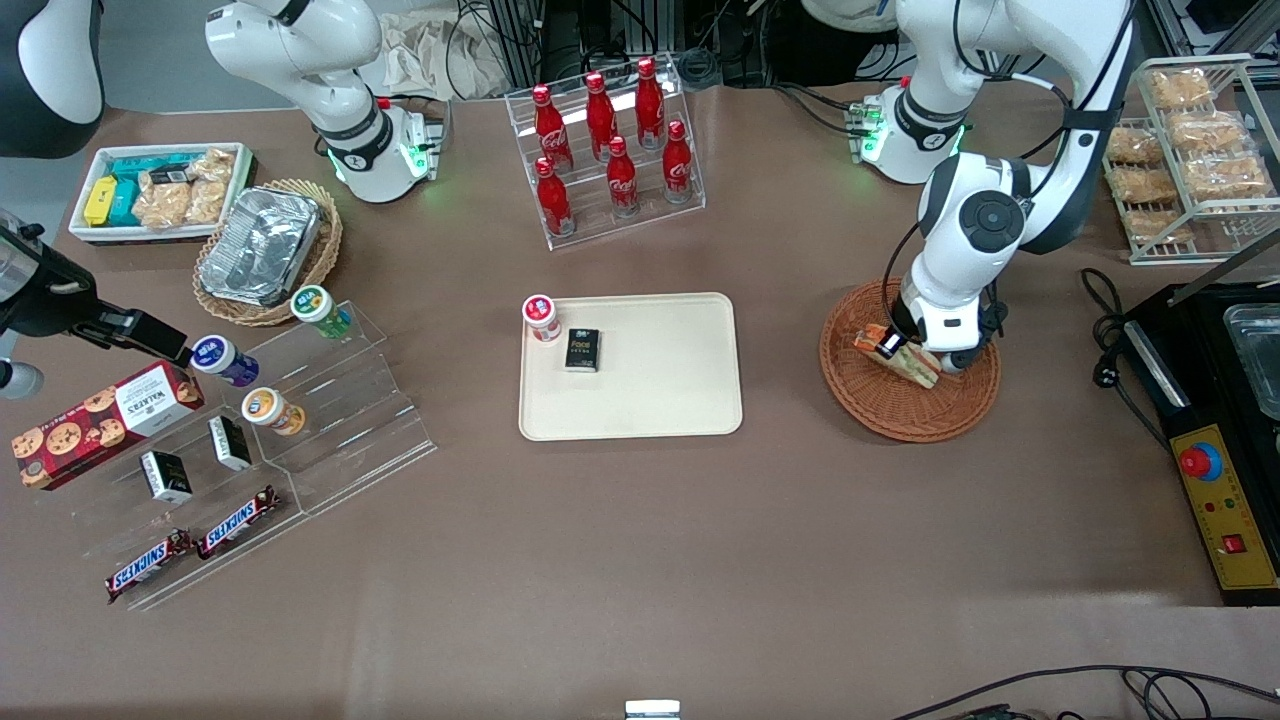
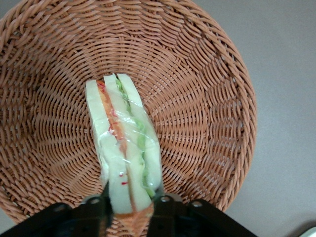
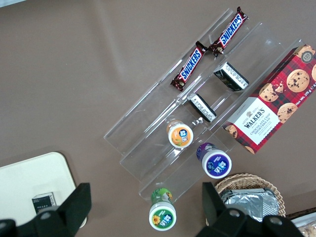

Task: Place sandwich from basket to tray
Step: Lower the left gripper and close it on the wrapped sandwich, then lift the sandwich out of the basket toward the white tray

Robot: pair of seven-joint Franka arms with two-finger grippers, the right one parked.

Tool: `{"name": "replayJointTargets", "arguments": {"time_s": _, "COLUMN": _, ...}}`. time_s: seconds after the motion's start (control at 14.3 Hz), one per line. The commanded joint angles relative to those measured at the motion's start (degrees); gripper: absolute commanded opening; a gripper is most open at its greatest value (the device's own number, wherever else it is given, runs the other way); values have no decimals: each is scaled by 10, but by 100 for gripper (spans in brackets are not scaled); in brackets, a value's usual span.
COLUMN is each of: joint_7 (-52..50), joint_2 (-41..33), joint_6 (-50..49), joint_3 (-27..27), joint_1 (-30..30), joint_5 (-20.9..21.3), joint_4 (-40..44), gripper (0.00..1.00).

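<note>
Left arm bent low, gripper (image 2: 132, 203) pointing down, jaws clamped on the sandwich (image 2: 124, 153)

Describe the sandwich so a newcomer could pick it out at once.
Find the reddish-brown wicker basket toward the working arm's end of the table. In it lies the sandwich, with the gripper shut on its end. It is a plastic-wrapped white-bread wedge with orange and green filling.

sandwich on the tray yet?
No, the sandwich is in the basket, the gripper shut on it; the tray lacks it.
</note>
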Motion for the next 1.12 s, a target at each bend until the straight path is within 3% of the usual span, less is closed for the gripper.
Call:
{"name": "replayJointTargets", "arguments": {"time_s": 0.0, "joint_7": -25, "joint_2": -15, "joint_6": -4, "joint_3": 2, "joint_1": -2, "joint_5": 12, "joint_4": 0, "gripper": 13}}
{"name": "replayJointTargets", "arguments": {"time_s": 0.07, "joint_7": -27, "joint_2": -19, "joint_6": -12, "joint_3": 3, "joint_1": -1, "joint_5": 12, "joint_4": 2, "gripper": 5}}
{"name": "replayJointTargets", "arguments": {"time_s": 0.21, "joint_7": -27, "joint_2": -35, "joint_6": -63, "joint_3": 11, "joint_1": -1, "joint_5": 12, "joint_4": 27, "gripper": 0}}
{"name": "replayJointTargets", "arguments": {"time_s": 0.77, "joint_7": 13, "joint_2": -33, "joint_6": -383, "joint_3": 10, "joint_1": 18, "joint_5": -1, "joint_4": 312, "gripper": 0}}
{"name": "replayJointTargets", "arguments": {"time_s": 0.91, "joint_7": 58, "joint_2": -33, "joint_6": -448, "joint_3": 10, "joint_1": 31, "joint_5": -32, "joint_4": 370, "gripper": 0}}
{"name": "replayJointTargets", "arguments": {"time_s": 1.05, "joint_7": 91, "joint_2": -33, "joint_6": -491, "joint_3": 10, "joint_1": 31, "joint_5": -33, "joint_4": 394, "gripper": 0}}
